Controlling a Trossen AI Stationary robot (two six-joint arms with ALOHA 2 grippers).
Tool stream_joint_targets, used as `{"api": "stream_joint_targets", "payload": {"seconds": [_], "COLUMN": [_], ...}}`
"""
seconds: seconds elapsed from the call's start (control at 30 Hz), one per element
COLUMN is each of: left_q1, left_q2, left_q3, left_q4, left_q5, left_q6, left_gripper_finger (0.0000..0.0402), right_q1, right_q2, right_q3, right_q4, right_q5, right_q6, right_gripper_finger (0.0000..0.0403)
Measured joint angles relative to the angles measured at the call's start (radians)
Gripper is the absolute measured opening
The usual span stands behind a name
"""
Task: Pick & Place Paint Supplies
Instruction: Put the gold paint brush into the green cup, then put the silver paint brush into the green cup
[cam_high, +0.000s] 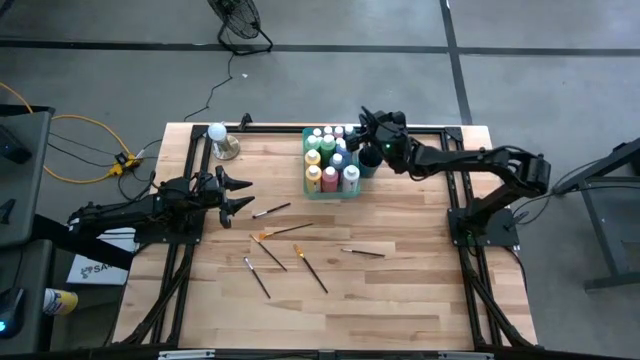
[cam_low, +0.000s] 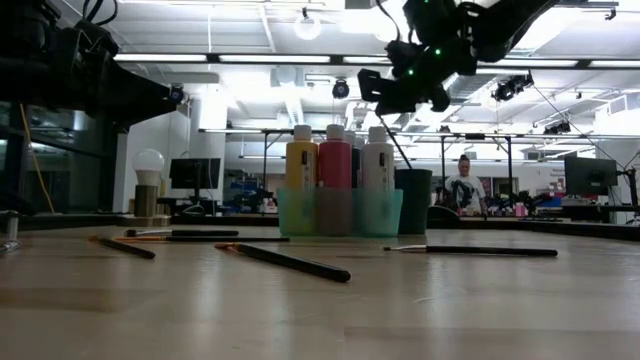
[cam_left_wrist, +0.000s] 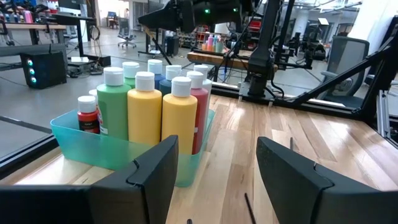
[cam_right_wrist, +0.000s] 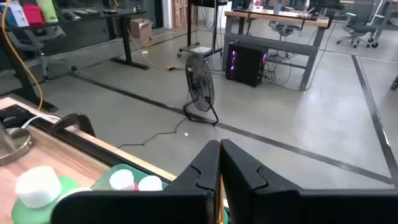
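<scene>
I see the paint bottles (cam_high: 329, 160) packed upright in a teal bin (cam_high: 311, 189) by the table's (cam_high: 400, 300) far edge, with a dark cup (cam_high: 366, 163) touching the bin's right side. Six paintbrushes (cam_high: 287, 231) lie scattered mid-table. My right gripper (cam_high: 368, 127) hovers above the bin and cup, fingers pressed together, holding a thin paintbrush. My left gripper (cam_high: 238, 192) sits near the left edge, fingers apart, empty.

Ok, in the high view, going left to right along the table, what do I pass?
Open left gripper → white ball-topped clear object → loose thin paintbrushes on the wood → teal tray of white-capped paint bottles → shut right gripper over the tray's far right end.
</scene>
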Motion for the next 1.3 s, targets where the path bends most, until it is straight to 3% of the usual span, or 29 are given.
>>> {"api": "stream_joint_targets", "payload": {"seconds": [0.23, 0.47, 0.63, 0.83, 0.97, 1.1, 1.3], "left_q1": [0.000, 0.000, 0.000, 0.000, 0.000, 0.000, 0.000], "left_q2": [0.000, 0.000, 0.000, 0.000, 0.000, 0.000, 0.000], "left_q3": [0.000, 0.000, 0.000, 0.000, 0.000, 0.000, 0.000], "left_q4": [0.000, 0.000, 0.000, 0.000, 0.000, 0.000, 0.000], "left_q5": [0.000, 0.000, 0.000, 0.000, 0.000, 0.000, 0.000], "left_q6": [0.000, 0.000, 0.000, 0.000, 0.000, 0.000, 0.000], "left_gripper_finger": [0.0211, 0.0211, 0.0211, 0.0211, 0.0211, 0.0211, 0.0211], "right_q1": [0.001, 0.030, 0.102, 0.226, 0.311, 0.378, 0.448], "right_q2": [0.012, 0.010, -0.007, -0.079, -0.112, -0.104, -0.045], "right_q3": [0.000, 0.000, 0.000, 0.000, 0.000, 0.000, 0.016], "right_q4": [-0.029, -0.034, -0.066, -0.248, -0.421, -0.593, -0.671], "right_q5": [0.002, 0.033, 0.083, 0.038, -0.064, -0.244, -0.509], "right_q6": [-0.004, -0.010, -0.012, -0.003, -0.004, 0.022, 0.064], "right_gripper_finger": [0.0030, 0.0082, 0.0121, 0.0140, 0.0139, 0.0138, 0.0138]}}
